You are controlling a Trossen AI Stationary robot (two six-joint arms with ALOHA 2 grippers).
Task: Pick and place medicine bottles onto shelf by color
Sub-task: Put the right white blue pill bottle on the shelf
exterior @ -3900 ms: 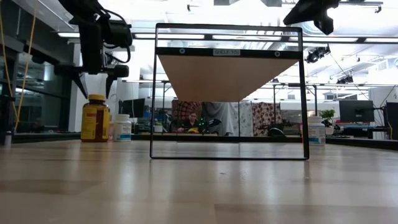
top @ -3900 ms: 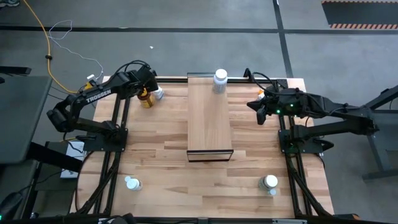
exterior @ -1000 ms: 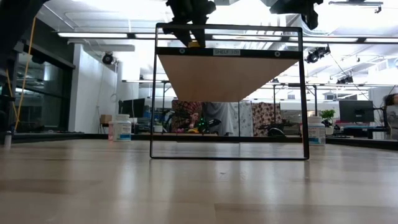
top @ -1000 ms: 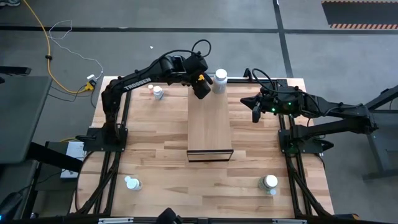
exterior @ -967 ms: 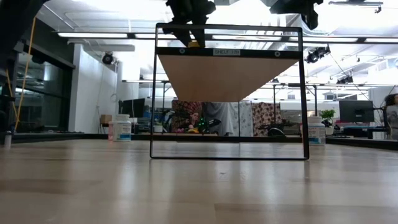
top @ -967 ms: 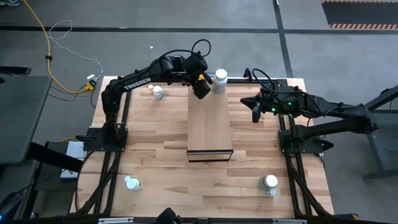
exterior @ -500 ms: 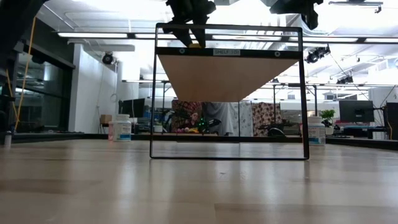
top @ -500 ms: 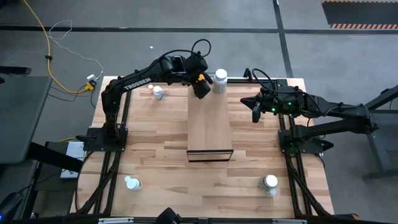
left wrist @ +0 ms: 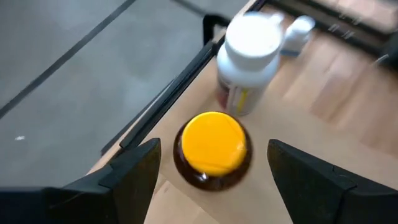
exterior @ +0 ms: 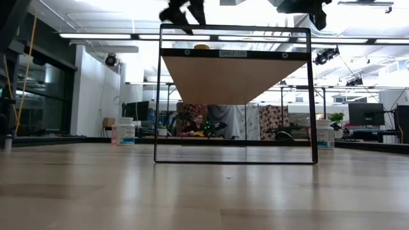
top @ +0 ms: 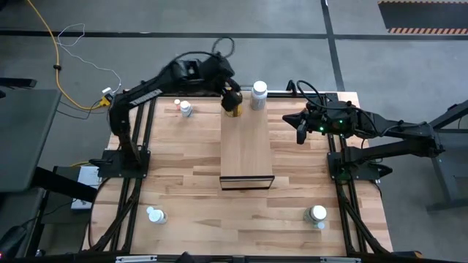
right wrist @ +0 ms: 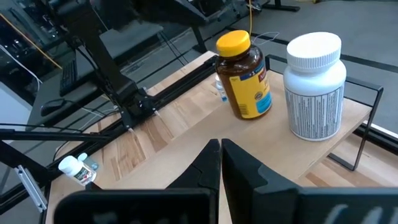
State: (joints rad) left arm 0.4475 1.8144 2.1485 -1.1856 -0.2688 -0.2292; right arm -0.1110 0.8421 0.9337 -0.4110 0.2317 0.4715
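A: Where is this set?

B: A large open workroom with a grey concrete floor (top: 219,18), ceiling strip lights and cluttered desks seen in the low view. In the middle stands a striped wooden table (top: 183,183). A long narrow light-wood shelf (top: 246,150) is raised on a thin black frame down its centre.

A: Which step is in hand?

B: It looks like the release of 1 bottle. The amber bottle with the yellow cap (top: 232,102) stands upright at the far end of the shelf, just beside a large white bottle (top: 258,95). The left end effector (left wrist: 211,171) hovers above the amber bottle with its fingers spread wide on either side of the cap, touching nothing and holding nothing.

A: And the other arm?

B: The right end effector (top: 300,134) waits off the shelf's right side, fingers closed and empty.

A: What does the next move call for?

B: Probably lifting the left arm clear without knocking either bottle, then fetching another. A small white bottle (top: 186,108) sits on the table near the far left. 2 more stand near the front corners (top: 155,215) (top: 317,214); their colours are hard to confirm from above.
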